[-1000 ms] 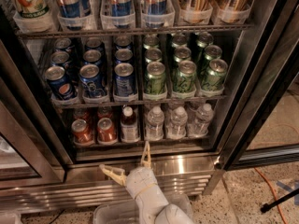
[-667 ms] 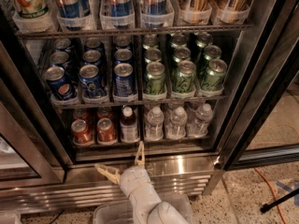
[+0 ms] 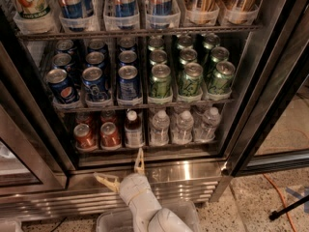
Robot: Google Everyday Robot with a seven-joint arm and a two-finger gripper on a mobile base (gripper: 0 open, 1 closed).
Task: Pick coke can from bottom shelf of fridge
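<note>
The fridge (image 3: 193,170) stands open with its stainless-steel base in front of me. On the bottom shelf (image 3: 145,150), two red coke cans (image 3: 110,135) stand at the left front, with more red cans behind them. My gripper (image 3: 124,173) is open and empty. It hovers in front of the steel base, just below the shelf's front edge, slightly right of the red cans. One finger (image 3: 139,161) points up at the shelf, the other (image 3: 107,181) sticks out to the left.
A white-capped bottle (image 3: 133,129) stands right of the red cans, then clear water bottles (image 3: 183,127). The tier above holds blue Pepsi cans (image 3: 95,83) and green cans (image 3: 190,79). A dark door edge (image 3: 268,100) stands at right. An orange cable (image 3: 277,192) lies on the floor.
My gripper has moved a little down and to the left. The cans and bottles have not moved.
</note>
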